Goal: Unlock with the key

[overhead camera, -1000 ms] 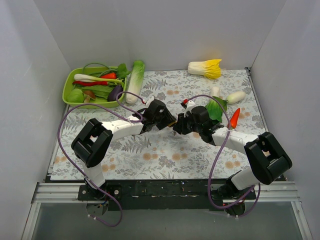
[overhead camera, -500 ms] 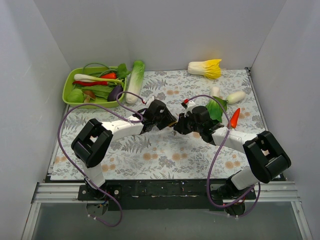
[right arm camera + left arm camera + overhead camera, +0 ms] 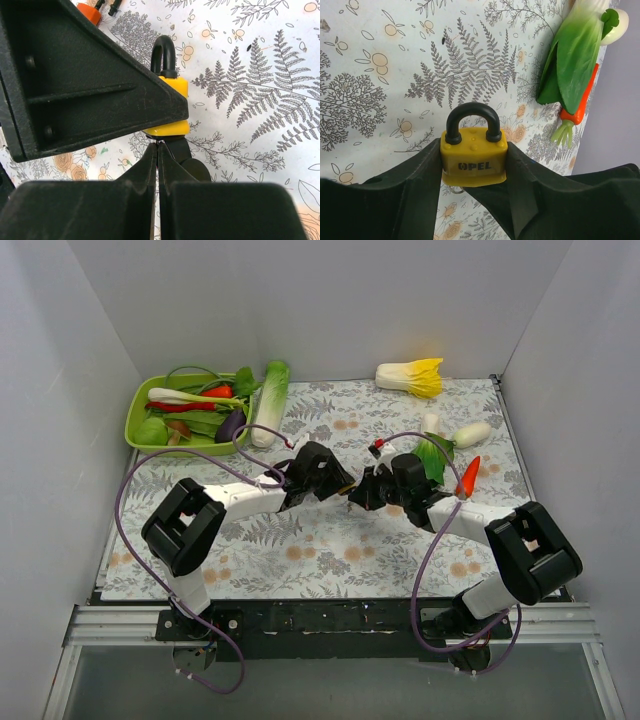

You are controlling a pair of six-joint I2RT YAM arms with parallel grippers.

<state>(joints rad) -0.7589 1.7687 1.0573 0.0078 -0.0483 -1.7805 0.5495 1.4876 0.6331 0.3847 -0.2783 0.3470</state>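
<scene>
Centre frame, left gripper (image 3: 474, 150) clamps the yellow black-shackled padlock (image 3: 474, 166); right gripper (image 3: 157, 155), pinched shut beneath its base (key hidden), should twist squarely, without pulling.

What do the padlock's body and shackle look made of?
Padlock body: likely a yellow plastic or rubbery cover over metal, judging by its matte skin, soft corners and moulded bumps. Shackle: probably metal under a black coating; smooth, slightly glossy, no bare metal showing.
</scene>
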